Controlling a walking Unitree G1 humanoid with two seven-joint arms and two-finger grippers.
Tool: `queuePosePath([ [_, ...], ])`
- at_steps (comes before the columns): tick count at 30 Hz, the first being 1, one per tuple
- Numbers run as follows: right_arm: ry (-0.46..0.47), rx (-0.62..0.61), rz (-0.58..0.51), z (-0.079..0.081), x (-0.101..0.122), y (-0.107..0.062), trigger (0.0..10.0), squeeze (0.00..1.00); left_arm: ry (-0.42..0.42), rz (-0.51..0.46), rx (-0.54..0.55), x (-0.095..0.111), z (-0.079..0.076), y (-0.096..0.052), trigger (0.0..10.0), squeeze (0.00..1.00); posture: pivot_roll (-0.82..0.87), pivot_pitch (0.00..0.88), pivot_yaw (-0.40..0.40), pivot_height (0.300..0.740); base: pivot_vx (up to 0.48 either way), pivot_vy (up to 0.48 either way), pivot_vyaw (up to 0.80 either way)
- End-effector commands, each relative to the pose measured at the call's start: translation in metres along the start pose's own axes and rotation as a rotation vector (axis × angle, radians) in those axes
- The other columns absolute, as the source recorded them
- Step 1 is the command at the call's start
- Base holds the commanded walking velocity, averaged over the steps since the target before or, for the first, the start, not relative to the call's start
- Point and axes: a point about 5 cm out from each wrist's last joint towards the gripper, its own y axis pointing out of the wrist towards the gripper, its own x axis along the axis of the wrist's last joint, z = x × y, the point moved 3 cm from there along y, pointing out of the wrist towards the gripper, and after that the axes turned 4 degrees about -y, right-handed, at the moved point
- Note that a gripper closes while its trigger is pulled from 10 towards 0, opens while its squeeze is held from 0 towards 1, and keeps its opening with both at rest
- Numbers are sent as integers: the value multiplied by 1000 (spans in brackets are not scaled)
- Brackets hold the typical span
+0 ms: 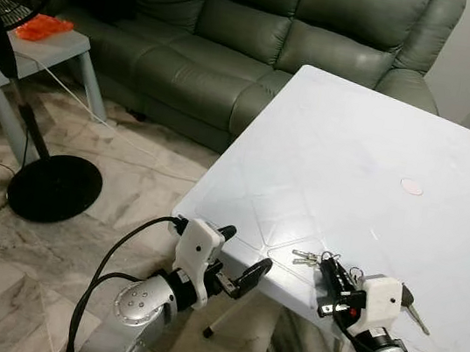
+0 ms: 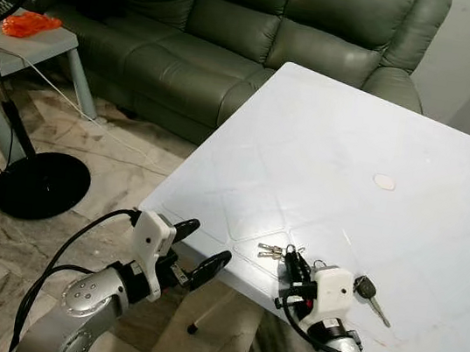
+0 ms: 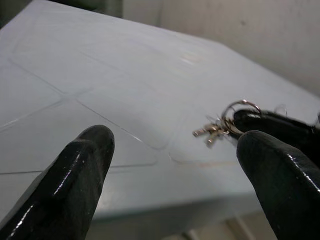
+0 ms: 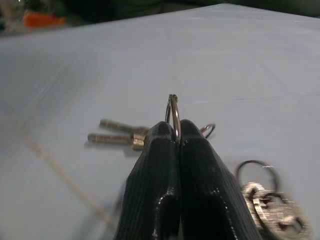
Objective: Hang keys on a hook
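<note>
So the right tool [image 4: 176, 135] has its two black fingers pressed tight together, pinching the key ring [image 4: 173, 111] edge-on so the ring stands upright between the tips. The keys [image 1: 304, 258] are on the white counter [image 1: 353, 158], close to its near edge. Two small silvery keys lie flat with their long axes running sideways along that edge, tips pointing toward the robot's left. On the other side of the tool there's a black-headed car key [image 1: 411, 307] lying flat too, blade angled off to the robot's right and toward the near edge. A couple of extra loose rings [image 4: 256, 172] sit just beside the fingers.

The left tool [image 1: 240, 261] is spread wide open with nothing in it, hanging just off the counter's near corner, level with the edge. From its wrist camera you look between its fingertips [image 3: 82, 165] across the counter top at the key bunch.

Further out: a small pale disc [image 1: 411, 186] near the middle of the counter, a green leather sofa [image 1: 237, 44] behind it, a black standing fan [image 1: 21, 64] on the marble floor, and a side table [image 1: 41, 50] with something orange [image 1: 43, 26] on it.
</note>
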Motion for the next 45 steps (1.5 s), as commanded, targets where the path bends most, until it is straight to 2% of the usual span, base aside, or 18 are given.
queuePosePath([
  [1,43,-18,-72,-3,16,5,0,0,-22,-39,18,11,3,2,10000,0,9,63,-76,740,0,0,0],
  [2,63,-18,-89,-2,20,6,0,0,-32,-48,26,13,4,2,10000,0,9,63,-76,740,0,0,0],
  [3,66,-17,-110,1,24,8,2235,0,-42,-59,36,15,6,3,10000,0,9,63,-76,740,0,0,0],
  [4,66,-15,-123,2,26,8,2235,0,-45,-64,40,16,7,3,10000,0,11,57,-80,740,0,0,0],
  [5,75,-7,-143,4,29,9,9961,0,-48,-71,47,18,9,3,10000,0,11,57,-80,740,0,0,0],
  [6,101,7,-185,10,36,12,10000,0,-69,-90,64,22,13,5,10000,0,12,53,-80,740,0,0,0],
  [10,144,22,-226,17,43,15,10000,0,-77,-105,78,26,17,7,10000,0,12,53,-80,740,0,0,0],
  [14,144,-56,-249,16,49,26,10000,0,-86,-157,152,39,37,10,10000,0,18,26,-82,740,0,0,0],
  [15,153,-76,-263,16,54,31,10000,0,-69,-194,186,49,46,12,10000,0,19,24,-82,740,0,0,0],
  [16,153,-76,-263,16,54,31,10000,0,-69,-194,186,49,46,12,10000,0,19,24,-82,740,0,0,0],
  [17,161,-103,-281,15,59,35,10000,0,-45,-221,217,58,55,13,10000,0,20,18,-82,740,0,0,0],
  [19,134,-161,-284,11,64,41,10000,0,-15,-252,262,69,67,14,10000,0,20,10,-82,740,0,0,0],
  [21,136,-196,-291,9,69,46,10000,0,2,-297,317,84,82,12,10000,0,18,0,-81,740,0,0,0],
  [26,119,-276,-280,1,73,52,10000,0,4,-342,379,91,99,5,10000,0,15,0,-78,740,0,0,0],
  [27,121,-276,-282,1,74,52,10000,0,10,-370,416,92,106,-2,10000,0,9,0,-71,740,0,0,0],
  [32,135,-263,-301,4,77,46,10000,0,-11,-411,403,90,100,-11,10000,0,5,0,-65,740,0,0,0],
  [38,111,-249,-270,12,70,36,10000,0,-28,-389,411,74,93,-17,10000,0,7,0,-64,740,0,0,0],
  [45,89,-255,-213,15,64,47,10000,0,-7,-384,410,80,98,-12,10000,0,17,0,-66,740,0,0,0],
])
